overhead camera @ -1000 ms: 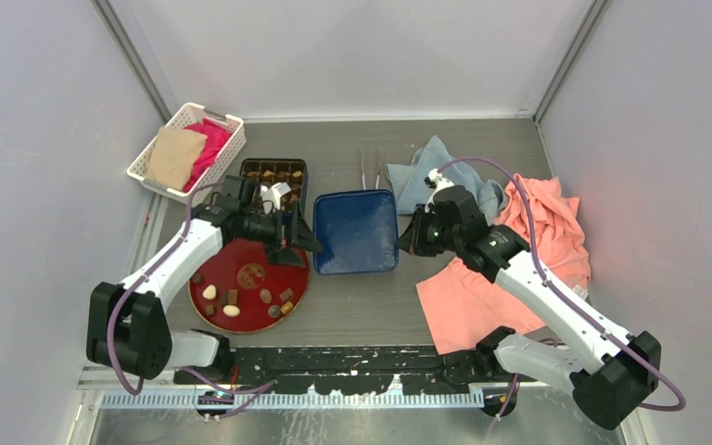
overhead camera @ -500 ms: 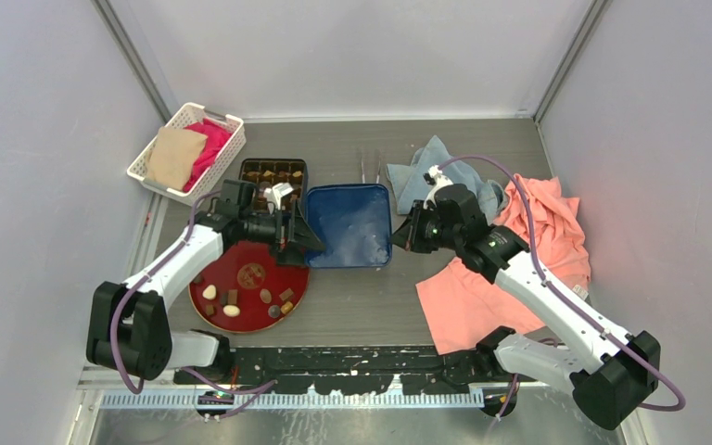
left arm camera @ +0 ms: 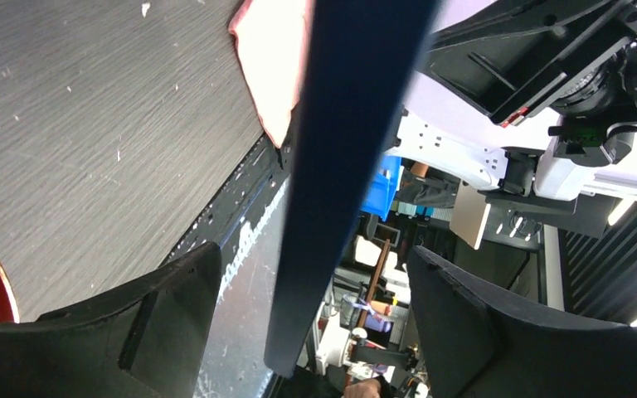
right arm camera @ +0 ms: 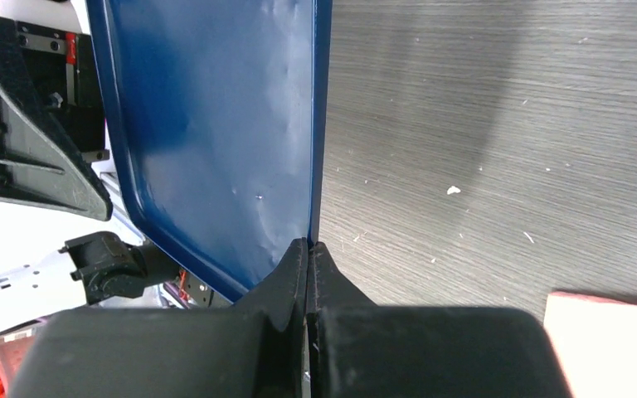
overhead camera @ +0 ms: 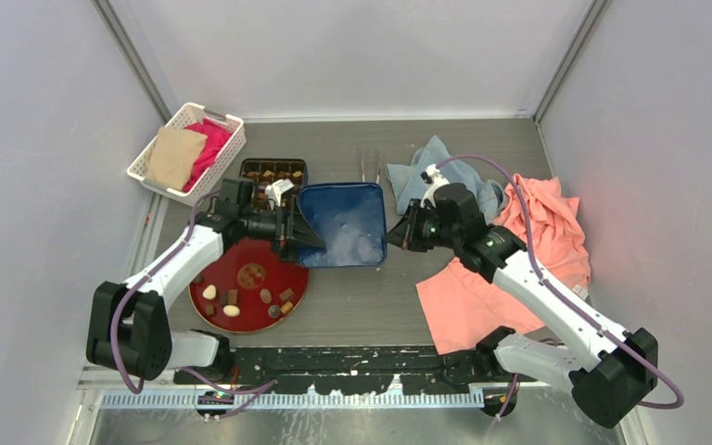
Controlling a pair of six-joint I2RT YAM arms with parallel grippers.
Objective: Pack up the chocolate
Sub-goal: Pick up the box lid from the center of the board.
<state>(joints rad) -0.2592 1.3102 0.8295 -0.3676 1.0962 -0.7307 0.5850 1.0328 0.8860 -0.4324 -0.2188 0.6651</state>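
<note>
Two cloths, one tan and one pink, sit in the white basket at the far left of the bench.

Chocolate: several loose pieces, brown and cream, lie on the front half of the red plate. More pieces sit in the compartments of the dark tray just behind the plate.

Left end effector: over the right side of the plate, jaws wide. In the left wrist view the blue lid runs edge-on between the two fingers, with a gap on either side. I see no contact.

Blue lid: between the two arms and tilted. Whether any edge rests on the bench I cannot tell.

Metal tongs: flat on the bench, just behind the lid.

Right end effector: at the lid's right edge, jaws pinched closed on its rim. The right wrist view shows the fingertips meeting on that edge.

Light blue cloth: crumpled behind the right arm. A salmon cloth is spread at far right, partly under that arm.
</note>
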